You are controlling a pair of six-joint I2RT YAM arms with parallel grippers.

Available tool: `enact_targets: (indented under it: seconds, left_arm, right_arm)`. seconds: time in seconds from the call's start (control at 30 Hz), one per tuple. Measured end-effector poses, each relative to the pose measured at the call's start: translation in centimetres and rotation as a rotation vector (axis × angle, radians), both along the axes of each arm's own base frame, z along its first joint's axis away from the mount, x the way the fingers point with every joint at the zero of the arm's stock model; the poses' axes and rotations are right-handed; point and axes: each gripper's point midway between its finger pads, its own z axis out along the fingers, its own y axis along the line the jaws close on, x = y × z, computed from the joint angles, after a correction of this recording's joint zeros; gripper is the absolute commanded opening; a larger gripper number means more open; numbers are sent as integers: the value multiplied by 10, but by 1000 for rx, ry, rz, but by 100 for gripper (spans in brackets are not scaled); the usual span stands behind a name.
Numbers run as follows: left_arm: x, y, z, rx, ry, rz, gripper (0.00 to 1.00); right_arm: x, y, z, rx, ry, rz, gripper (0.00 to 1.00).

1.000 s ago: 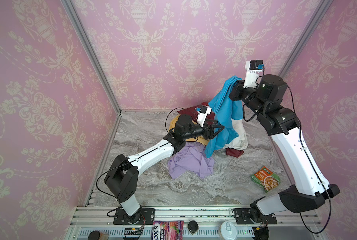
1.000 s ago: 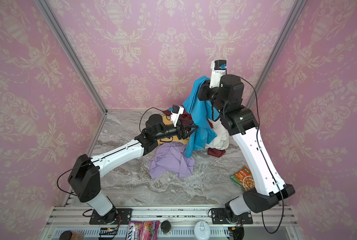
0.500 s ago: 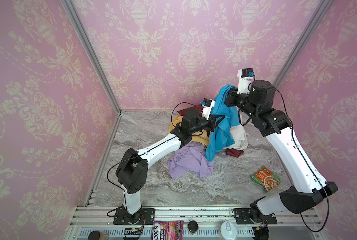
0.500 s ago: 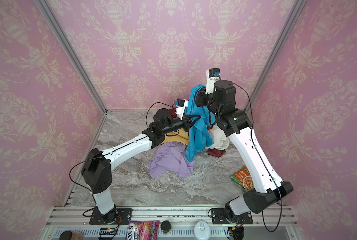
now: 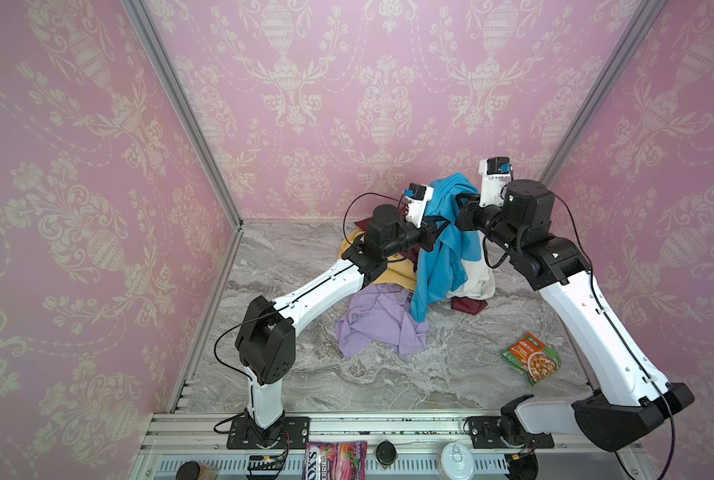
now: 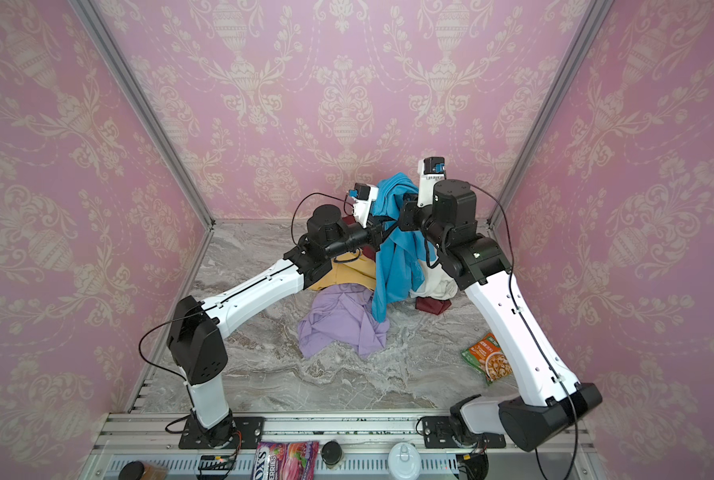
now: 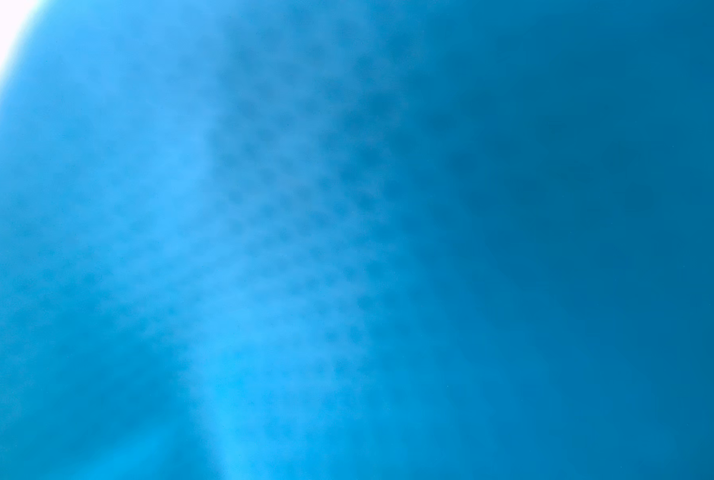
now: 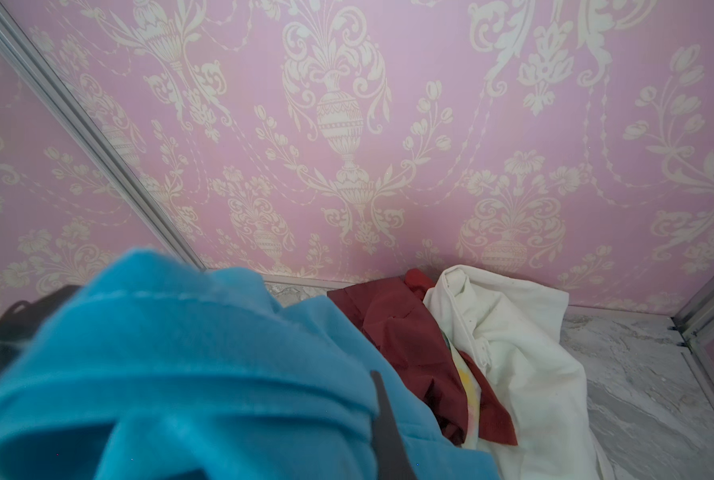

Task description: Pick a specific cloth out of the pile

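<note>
The cloth (image 5: 442,266) is bright turquoise blue and hangs in a long fold above the pile (image 5: 388,272) at the back of the marble floor. My right gripper (image 5: 461,203) holds its bunched top. In the right wrist view the cloth (image 8: 180,374) covers the jaws and only one dark finger (image 8: 384,428) shows. My left gripper (image 5: 440,228) reaches in from the left, a little lower, and is shut on the same cloth. The cloth (image 7: 347,249) fills the whole left wrist view as a blue blur. Both top views show the cloth (image 6: 396,266) between the two grippers.
The pile holds a mustard-yellow cloth (image 5: 396,272), a lilac cloth (image 5: 380,324) spread toward the front, a white cloth (image 5: 477,282) and a maroon cloth (image 5: 469,305). A snack packet (image 5: 531,363) lies at the right front. The back wall stands close behind the grippers.
My left gripper has risen a little, moved right to the hanging cloth and shut on it. The right gripper has come lower with the cloth.
</note>
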Motion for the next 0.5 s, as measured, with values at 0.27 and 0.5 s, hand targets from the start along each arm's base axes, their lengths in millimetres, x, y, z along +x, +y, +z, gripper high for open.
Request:
enact_targets:
  seconds: [0.27,0.5]
  left_arm:
    - [1,18,52,4,-47,86,0]
    - [-2,59,116,2,-119,186,0]
  right_arm:
    - [-14,-6,-23,-44,33,17,82]
    - [-24,0,-42,-50,63,79,100]
